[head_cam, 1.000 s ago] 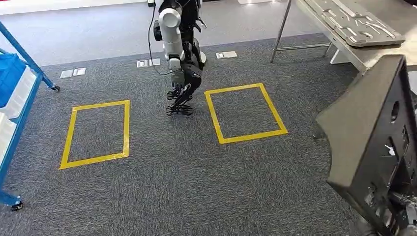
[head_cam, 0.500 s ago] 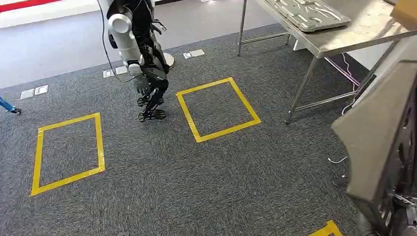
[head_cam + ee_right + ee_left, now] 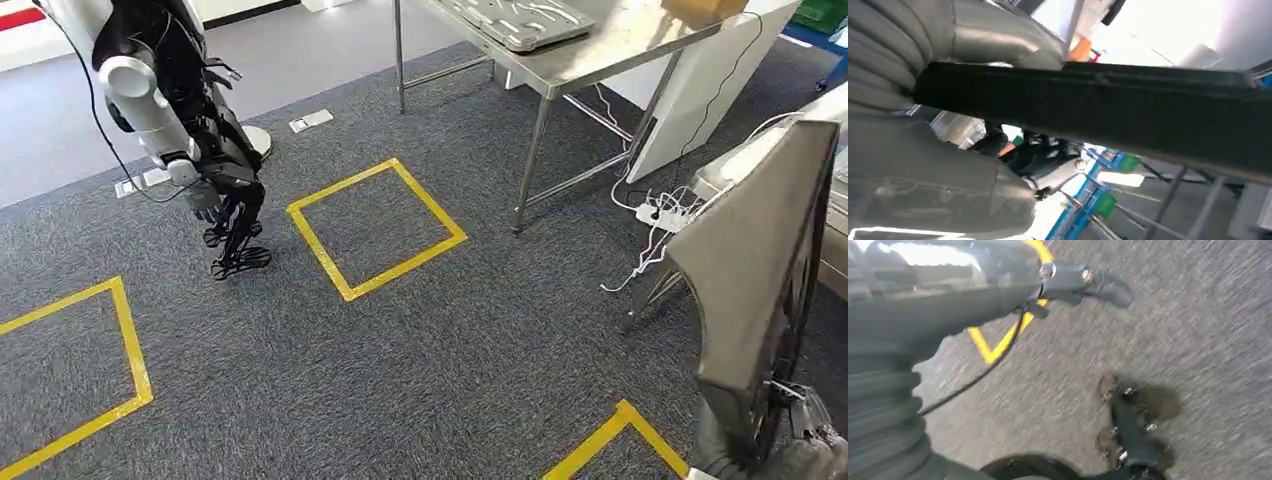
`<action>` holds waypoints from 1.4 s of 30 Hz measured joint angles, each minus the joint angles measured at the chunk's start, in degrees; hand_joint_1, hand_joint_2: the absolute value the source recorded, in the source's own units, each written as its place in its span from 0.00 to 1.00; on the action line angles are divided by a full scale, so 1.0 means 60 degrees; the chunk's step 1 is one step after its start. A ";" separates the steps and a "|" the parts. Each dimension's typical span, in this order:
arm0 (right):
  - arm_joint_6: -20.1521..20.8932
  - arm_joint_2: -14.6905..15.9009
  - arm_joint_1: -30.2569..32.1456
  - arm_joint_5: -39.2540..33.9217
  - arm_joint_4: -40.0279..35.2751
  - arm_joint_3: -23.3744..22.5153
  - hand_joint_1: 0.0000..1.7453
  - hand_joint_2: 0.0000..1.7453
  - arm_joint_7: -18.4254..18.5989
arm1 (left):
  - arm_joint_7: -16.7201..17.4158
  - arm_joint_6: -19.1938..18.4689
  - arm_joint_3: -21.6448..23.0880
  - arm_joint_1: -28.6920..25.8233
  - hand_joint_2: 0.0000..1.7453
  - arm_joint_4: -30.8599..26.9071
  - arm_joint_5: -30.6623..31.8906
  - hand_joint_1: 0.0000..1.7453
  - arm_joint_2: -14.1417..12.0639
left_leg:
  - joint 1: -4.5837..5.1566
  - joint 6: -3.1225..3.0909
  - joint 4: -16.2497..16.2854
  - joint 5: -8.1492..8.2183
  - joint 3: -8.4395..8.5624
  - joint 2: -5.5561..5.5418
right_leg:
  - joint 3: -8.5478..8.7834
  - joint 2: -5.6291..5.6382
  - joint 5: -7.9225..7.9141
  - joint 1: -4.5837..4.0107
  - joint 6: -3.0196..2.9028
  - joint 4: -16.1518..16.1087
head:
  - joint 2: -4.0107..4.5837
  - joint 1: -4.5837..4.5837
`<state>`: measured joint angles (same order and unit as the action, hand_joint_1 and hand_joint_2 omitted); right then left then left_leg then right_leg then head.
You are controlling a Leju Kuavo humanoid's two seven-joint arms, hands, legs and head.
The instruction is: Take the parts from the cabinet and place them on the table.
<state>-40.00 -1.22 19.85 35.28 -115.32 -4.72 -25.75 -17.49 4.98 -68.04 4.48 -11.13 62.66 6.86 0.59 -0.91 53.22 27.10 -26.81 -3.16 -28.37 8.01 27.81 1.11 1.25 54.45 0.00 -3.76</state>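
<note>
A large dark grey panel part (image 3: 760, 260) stands upright at the right edge of the head view, and my right hand (image 3: 805, 440) grips its lower end. In the right wrist view the panel's dark edge (image 3: 1098, 105) crosses the picture, with the grey thumb (image 3: 998, 35) wrapped over it. My left hand (image 3: 973, 305) hangs over the carpet with a dark finger stretched out and nothing in it. The steel table (image 3: 600, 55) stands at the upper middle and carries a flat grey part (image 3: 510, 20).
Another humanoid robot (image 3: 170, 110) stands on the carpet at the upper left. Yellow tape squares (image 3: 375, 225) mark the floor. A power strip with white cables (image 3: 660, 215) lies by the table leg. A cardboard box (image 3: 700, 8) sits on the table.
The camera has swung right: the other robot and the tape squares slid left and the table came nearer the middle. The panel stays in my right hand.
</note>
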 joint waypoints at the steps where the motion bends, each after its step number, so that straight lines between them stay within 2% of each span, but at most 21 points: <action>1: -0.0003 -0.0021 0.0045 -0.0029 0.0000 -0.0062 0.77 1.00 -0.0025 | 0.0007 0.0000 -0.0003 0.0023 1.00 0.0000 0.0004 0.00 0.0004 | -0.0018 -0.0007 -0.0070 -0.0053 0.0022 0.0151 | -0.0102 -0.0394 0.0118 -0.0015 -0.0040 0.0217 | 0.0000 -0.0004; 4: -0.0004 -0.0102 -0.0006 -0.0033 0.0040 -0.0134 0.77 1.00 -0.0098 | 0.0015 0.0011 -0.0007 -0.0043 1.00 0.0000 0.0022 0.00 0.0000 | -0.0045 -0.0061 -0.0089 -0.0039 0.0002 0.0593 | -0.1248 -0.1050 0.1285 -0.0039 -0.0012 0.2399 | 0.0000 0.0255; 6: -0.0004 -0.0204 0.0021 0.0161 0.0099 -0.0211 0.77 1.00 -0.0073 | 0.0000 0.0011 -0.0015 -0.0073 1.00 0.0000 0.0051 0.00 0.0000 | -0.0073 -0.0032 -0.0084 -0.0008 -0.0002 0.0869 | -0.1664 -0.1149 0.1343 0.0003 0.0045 0.3112 | 0.0000 0.0288; 9: -0.0004 -0.0313 0.0028 0.0390 0.0233 -0.0342 0.77 1.00 0.0080 | -0.0189 0.0000 -0.0015 -0.0064 1.00 0.0000 0.0062 0.00 -0.0004 | -0.0213 0.0146 0.0024 0.0106 0.0009 0.1238 | -0.0698 -0.1485 0.0261 0.0130 0.0229 0.1143 | 0.0000 0.0306; 11: -0.0004 -0.0397 -0.0022 0.0441 0.0321 -0.0382 0.77 1.00 0.0102 | -0.0269 -0.0011 -0.0018 -0.0083 1.00 -0.0044 0.0062 0.00 -0.0172 | -0.0114 0.0346 0.0211 0.0343 0.0055 0.1410 | -0.0167 -0.2241 0.0047 0.0248 0.0353 0.0181 | 0.0000 0.0463; 15: -0.0007 -0.0620 0.0097 0.0916 0.0361 -0.0689 0.77 1.00 -0.0004 | -0.0291 -0.0033 -0.0015 0.0014 1.00 -0.0051 0.0153 0.00 -0.0204 | -0.0220 0.0452 0.0216 0.0435 0.0173 0.1740 | -0.0312 -0.1672 0.0091 0.0181 0.0007 0.0352 | 0.0000 0.0215; 18: -0.0011 -0.1244 0.0131 0.2315 0.0313 -0.1360 0.77 1.00 -0.0124 | -0.0106 -0.0025 -0.0011 0.0024 1.00 -0.0047 0.0193 0.00 -0.0204 | -0.0269 0.0519 0.1620 0.1339 -0.0456 0.0735 | -0.0319 -0.1510 0.0063 0.0194 -0.0116 0.0346 | 0.0000 0.0074; 20: -0.0011 -0.1555 0.0200 0.2715 0.0310 -0.1767 0.77 1.00 -0.0105 | -0.0007 -0.0015 -0.0011 -0.0023 1.00 -0.0047 0.0218 0.00 -0.0208 | -0.0239 0.0505 0.3282 0.1918 -0.1345 0.0595 | -0.0306 -0.1383 0.0092 0.0144 -0.0159 0.0346 | 0.0000 -0.0047; 21: -0.0011 -0.1629 0.0237 0.2963 0.0310 -0.1957 0.77 1.00 0.0045 | 0.0026 -0.0018 -0.0011 -0.0048 1.00 -0.0044 0.0219 0.00 -0.0204 | -0.0225 0.0485 0.3596 0.1881 -0.1590 0.0592 | -0.0290 -0.1318 0.0106 0.0120 -0.0176 0.0346 | 0.0000 -0.0080; 23: 0.0007 -0.1712 0.0315 0.3516 0.0310 -0.2204 0.77 1.00 0.0540 | 0.0066 -0.0022 -0.0015 -0.0072 1.00 -0.0044 0.0230 0.00 -0.0204 | -0.0149 0.0344 0.2781 0.1163 -0.1373 0.0574 | -0.0245 -0.1187 0.0133 0.0063 -0.0198 0.0346 | 0.0000 -0.0131; 25: 0.0088 -0.1712 0.0393 0.3943 0.0310 -0.2269 0.77 1.00 0.0930 | 0.0084 -0.0036 -0.0015 -0.0065 1.00 -0.0044 0.0233 0.00 -0.0208 | 0.0019 0.0022 0.0980 0.0265 -0.0672 0.0401 | -0.0200 -0.1085 0.0137 0.0011 -0.0199 0.0323 | 0.0000 -0.0171; 26: 0.0139 -0.1712 0.0415 0.4077 0.0321 -0.2276 0.77 1.00 0.1123 | 0.0087 -0.0040 -0.0011 -0.0067 1.00 -0.0059 0.0233 0.00 -0.0285 | 0.0144 -0.0172 0.0437 0.0106 -0.0485 0.0128 | -0.0194 -0.1056 0.0152 0.0061 -0.0174 0.0323 | 0.0000 -0.0131; 27: 0.0226 -0.1675 0.0427 0.4186 0.0324 -0.2273 0.77 1.00 0.1371 | 0.0098 -0.0062 -0.0011 -0.0071 1.00 -0.0043 0.0248 0.00 -0.0232 | 0.0164 -0.0188 0.0444 0.0096 -0.0496 0.0145 | -0.0198 -0.0973 0.0163 0.0052 -0.0154 0.0324 | 0.0000 -0.0073; 30: 0.0467 -0.1464 0.0613 0.4525 0.0324 -0.2251 0.77 1.00 0.2249 | 0.0117 -0.0106 -0.0011 -0.0035 1.00 -0.0051 0.0277 0.00 -0.0251 | 0.0204 -0.0212 0.0321 0.0043 -0.0464 0.0248 | -0.0187 -0.0894 0.0117 0.0047 -0.0017 0.0191 | 0.0000 -0.0138; 31: 0.0499 -0.1336 0.0644 0.4609 0.0324 -0.2244 0.77 1.00 0.2421 | 0.0120 -0.0124 -0.0011 -0.0035 1.00 -0.0047 0.0277 0.00 -0.0178 | 0.0052 -0.0101 0.0118 -0.0130 -0.0396 0.0329 | -0.0210 -0.0916 0.0151 -0.0028 -0.0021 0.0268 | 0.0000 -0.0146; 32: 0.0553 -0.1225 0.0658 0.4674 0.0328 -0.2218 0.77 1.00 0.2560 | 0.0113 -0.0131 -0.0011 -0.0040 1.00 -0.0047 0.0280 0.00 -0.0175 | 0.0058 -0.0091 0.0087 -0.0138 -0.0396 0.0383 | -0.0396 -0.1035 0.0416 -0.0062 -0.0003 0.0571 | 0.0000 -0.0063; 34: 0.0736 -0.1005 0.0667 0.4856 0.0332 -0.2130 0.77 1.00 0.2846 | 0.0102 -0.0146 -0.0015 -0.0053 1.00 -0.0044 0.0284 0.00 -0.0131 | 0.0050 -0.0104 0.0082 -0.0132 -0.0386 0.0530 | -0.1115 -0.1124 0.1217 -0.0047 0.0024 0.2023 | 0.0000 0.0121; 36: 0.0849 -0.0806 0.0741 0.5046 0.0364 -0.2065 0.77 1.00 0.3068 | 0.0047 -0.0164 -0.0011 -0.0045 1.00 -0.0044 0.0288 0.00 -0.0113 | 0.0047 -0.0111 0.0083 -0.0109 -0.0384 0.0649 | -0.1753 -0.1156 0.1541 -0.0039 0.0061 0.3232 | 0.0000 0.0197; 39: 0.0966 -0.0531 0.0763 0.5253 0.0379 -0.1963 0.77 1.00 0.3352 | 0.0007 -0.0226 -0.0011 -0.0044 1.00 -0.0040 0.0288 0.00 -0.0058 | -0.0055 0.0009 0.0176 -0.0013 -0.0359 0.0808 | -0.1103 -0.1289 0.0568 0.0052 0.0226 0.1785 | 0.0000 0.0226; 41: 0.1119 -0.0303 0.0785 0.5534 0.0386 -0.1793 0.77 1.00 0.3676 | -0.0022 -0.0244 -0.0011 -0.0034 1.00 -0.0054 0.0306 0.00 -0.0088 | -0.0004 0.0203 0.0356 0.0125 -0.0330 0.0901 | -0.0360 -0.1866 0.0163 0.0197 0.0449 0.0347 | 0.0000 0.0325; 42: 0.1198 -0.0176 0.0777 0.5657 0.0404 -0.1694 0.77 1.00 0.3835 | -0.0033 -0.0248 -0.0011 -0.0043 1.00 -0.0055 0.0309 0.00 -0.0120 | -0.0022 0.0190 0.0424 0.0269 -0.0316 0.0908 | -0.0364 -0.1787 0.0105 0.0224 0.0316 0.0354 | 0.0000 0.0420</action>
<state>-32.81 -2.28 24.51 69.22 -112.89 -14.89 -2.74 -17.68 3.50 -68.11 4.22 -11.46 64.52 6.14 0.46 0.23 55.77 28.71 -28.71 2.29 -30.56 -2.72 28.44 2.45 3.15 56.57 0.00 -1.24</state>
